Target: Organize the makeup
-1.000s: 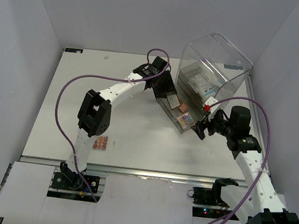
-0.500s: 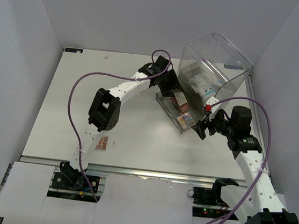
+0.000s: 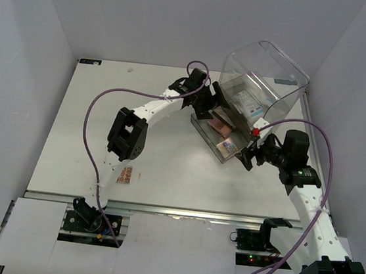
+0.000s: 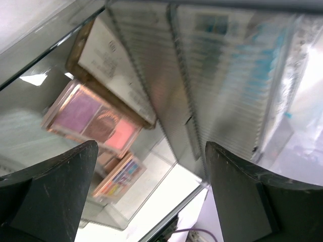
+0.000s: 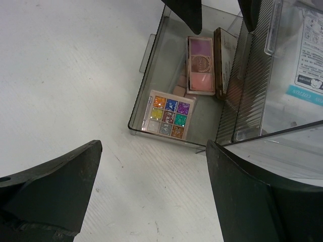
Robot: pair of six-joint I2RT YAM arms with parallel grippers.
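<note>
The clear drawer (image 3: 204,136) stands pulled out from the bottom of the tall acrylic box (image 3: 270,67) at the far right of the tabletop (image 3: 106,115). Most of the makeup lies in that drawer.

A multicolour glitter palette (image 5: 166,117) lies flat at the drawer's outer end, just inside the front wall. Behind it a pink eyeshadow palette (image 5: 200,65) lies flat, its near edge close to the glitter palette. Just beside the pink one, on the box side, a long dark compact (image 5: 220,60) stands on its edge and leans against the ridged wall.

The white packet (image 5: 310,45) with blue print sits inside the box, seen through the clear acrylic. One small reddish palette (image 3: 123,175) lies apart from all this on the tabletop, near the left arm's lower link.

The left tool (image 3: 208,103) hangs over the inner end of the drawer, close to the box. Its fingers (image 4: 50,191) are spread wide with nothing between them.

The right tool (image 3: 245,156) hovers near the drawer's outer end. Its fingers (image 5: 50,186) are also apart and hold nothing.
</note>
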